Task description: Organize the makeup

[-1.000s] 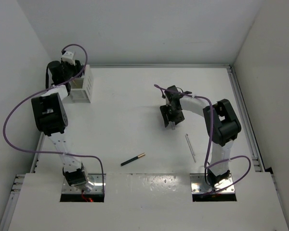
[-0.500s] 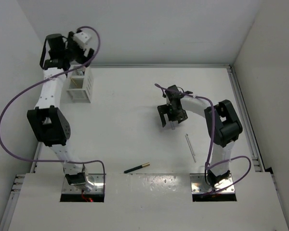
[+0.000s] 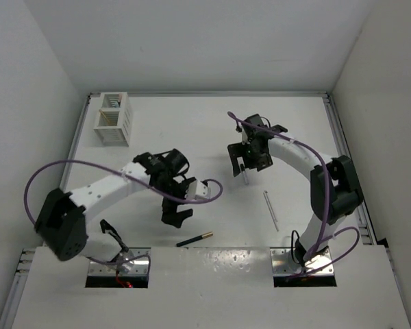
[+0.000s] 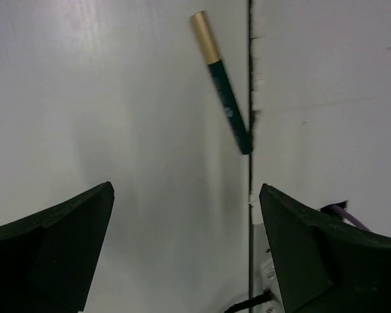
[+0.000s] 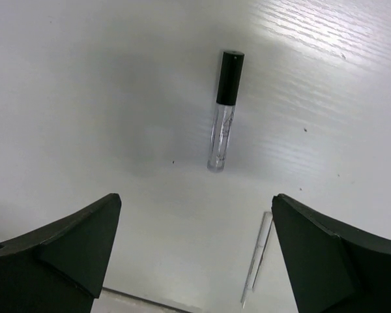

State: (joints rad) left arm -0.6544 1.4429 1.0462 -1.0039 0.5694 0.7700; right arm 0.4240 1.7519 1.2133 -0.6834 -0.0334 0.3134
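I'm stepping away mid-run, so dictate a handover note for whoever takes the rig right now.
Left gripper: open, empty, above the gold-tipped pencil.
Right gripper: open, empty, over the clear tube; a thin clear stick lies nearer the right base.
Done: a tan stick looks to be in the box.
To do: pencil, tube and clear stick into the box.

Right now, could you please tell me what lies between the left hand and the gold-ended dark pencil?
Nothing does: the left wrist view shows only bare white table between the open left hand and the dark pencil.
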